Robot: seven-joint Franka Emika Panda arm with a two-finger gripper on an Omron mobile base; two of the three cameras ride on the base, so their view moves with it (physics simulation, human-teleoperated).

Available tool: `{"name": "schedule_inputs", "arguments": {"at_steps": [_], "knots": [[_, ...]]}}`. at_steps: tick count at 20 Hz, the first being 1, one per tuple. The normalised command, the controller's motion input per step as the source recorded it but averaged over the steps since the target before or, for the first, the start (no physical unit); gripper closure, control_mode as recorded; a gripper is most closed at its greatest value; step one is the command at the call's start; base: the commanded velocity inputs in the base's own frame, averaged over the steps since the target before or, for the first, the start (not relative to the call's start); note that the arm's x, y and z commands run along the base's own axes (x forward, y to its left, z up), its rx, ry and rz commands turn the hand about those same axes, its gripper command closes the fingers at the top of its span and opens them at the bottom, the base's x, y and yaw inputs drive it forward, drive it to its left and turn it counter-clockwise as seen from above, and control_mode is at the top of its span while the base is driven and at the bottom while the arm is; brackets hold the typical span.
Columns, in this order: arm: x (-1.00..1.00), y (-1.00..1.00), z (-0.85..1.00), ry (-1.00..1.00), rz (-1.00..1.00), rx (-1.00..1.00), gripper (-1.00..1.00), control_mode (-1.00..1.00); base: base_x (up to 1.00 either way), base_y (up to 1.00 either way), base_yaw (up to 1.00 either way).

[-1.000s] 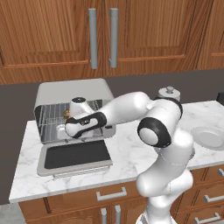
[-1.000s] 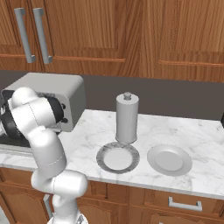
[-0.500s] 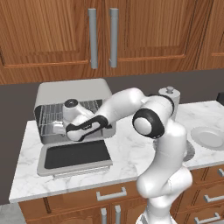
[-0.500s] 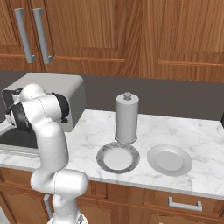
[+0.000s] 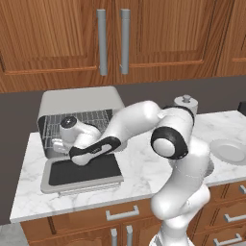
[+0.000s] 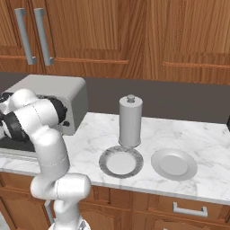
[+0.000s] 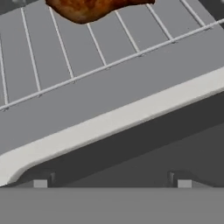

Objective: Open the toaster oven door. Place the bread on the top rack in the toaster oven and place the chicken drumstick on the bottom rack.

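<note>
The toaster oven (image 5: 79,103) stood at the left of the worktop (image 5: 144,168) with its door (image 5: 81,174) folded flat toward the front edge. The gripper (image 7: 111,183), spread and empty, hung just outside the mouth. The chicken drumstick (image 7: 89,8) lay on a rack (image 7: 52,57) at the frame's top, apart from the fingertips (image 7: 40,183).

The toaster oven (image 5: 79,113) stands open at the counter's (image 6: 188,139) left end, its door (image 5: 81,173) lowered flat across the front edge. A chicken drumstick (image 7: 94,8) occupies the far part of a wire rack (image 7: 65,57); the rack's near edge lies bare. A paper towel holder (image 6: 130,120) and two plates (image 6: 121,161) crowd the counter's middle.
</note>
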Motion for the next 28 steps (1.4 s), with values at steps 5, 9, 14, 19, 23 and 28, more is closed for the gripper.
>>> {"name": "schedule_inputs", "arguments": {"at_steps": [5, 9, 14, 19, 23, 28], "knots": [[-0.93, -0.27, 0.66, 0.09, 0.00, 0.09, -1.00, -1.00, 0.00, 0.00, 0.00], [-0.42, -0.46, 0.98, 0.17, -0.01, 0.09, -1.00, -1.00, 0.00, 0.00, 0.00], [-0.31, -0.71, 0.88, 0.16, -0.06, 0.14, -1.00, -1.00, 0.00, 0.00, 0.00], [-0.16, -0.81, 0.65, 0.18, -0.06, 0.14, -1.00, -1.00, 0.00, 0.00, 0.00], [0.00, -0.91, 0.32, 0.20, -0.02, 0.14, -1.00, -1.00, 0.00, 0.00, 0.00], [0.00, -0.89, 0.26, 0.13, -0.02, 0.12, -1.00, -1.00, 0.00, 0.00, 0.00]]}}
